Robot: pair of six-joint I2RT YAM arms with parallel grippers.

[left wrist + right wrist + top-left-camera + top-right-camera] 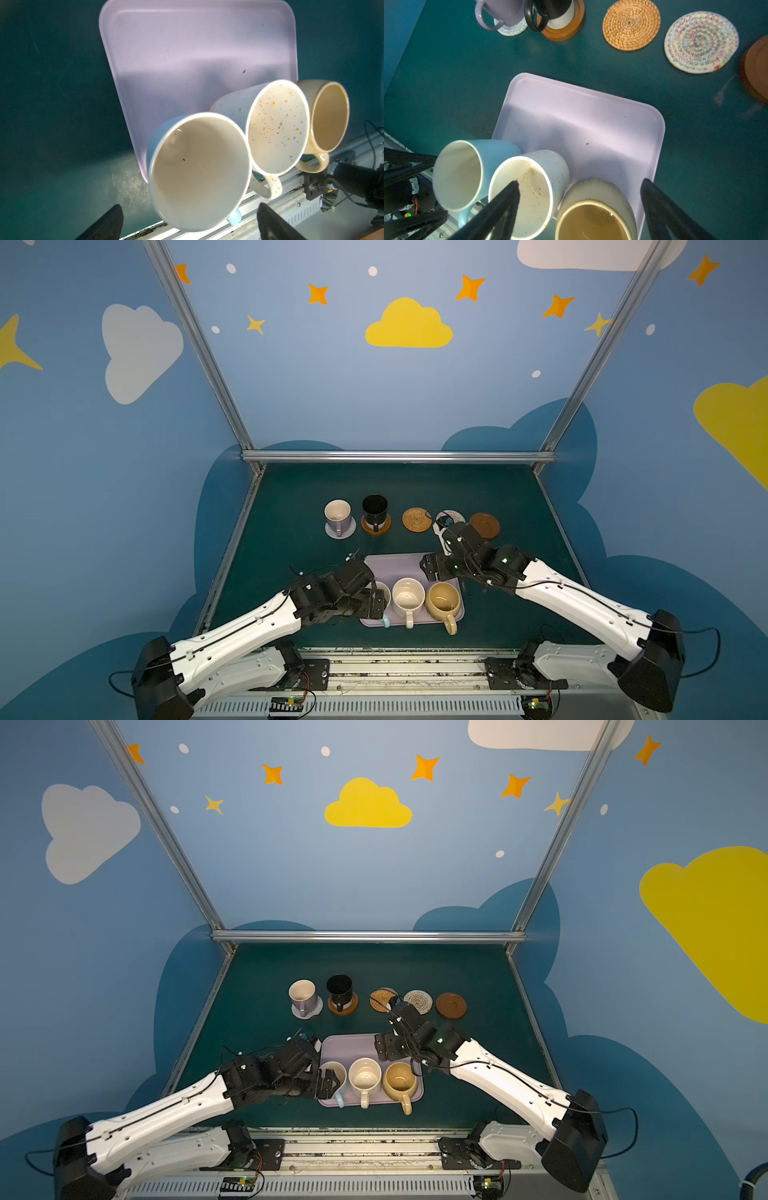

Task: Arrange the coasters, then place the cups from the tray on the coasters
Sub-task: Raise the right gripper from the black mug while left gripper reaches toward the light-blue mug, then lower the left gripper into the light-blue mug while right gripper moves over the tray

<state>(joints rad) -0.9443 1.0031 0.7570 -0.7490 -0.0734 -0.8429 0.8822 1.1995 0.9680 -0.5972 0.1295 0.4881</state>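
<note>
1. Left gripper [190,205]: I read its jaws as spread wide and holding nothing. The light blue mug [160,133] stands upright between the two fingers, and the left wrist view shows no contact on either side of the rim.
2. Right gripper [580,181]: its jaws are also spread wide and hold nothing. It hovers over the tray [399,562]. In the right wrist view one finger [508,199] crosses the mouth of the speckled mug [558,166], and the other lies past the outer side of the mustard mug [596,189].
3. Tray: it lies on the green table [291,510], on the side nearer the arm bases. In both top views three mugs stand close together in a row along its near edge, handles towards the bases: light blue at left, speckled in the middle, mustard at right.
4. Coasters: they form a row beyond the tray. From left to right I see:
   - the grey woven coaster [348,531] under the lilac mug [337,516]
   - a wooden coaster [385,529] under the black mug [375,509]
   - the orange woven coaster [417,519], top bare
   - the cream woven coaster [417,1001], top bare
   - a second wooden coaster [485,524], top bare
</note>
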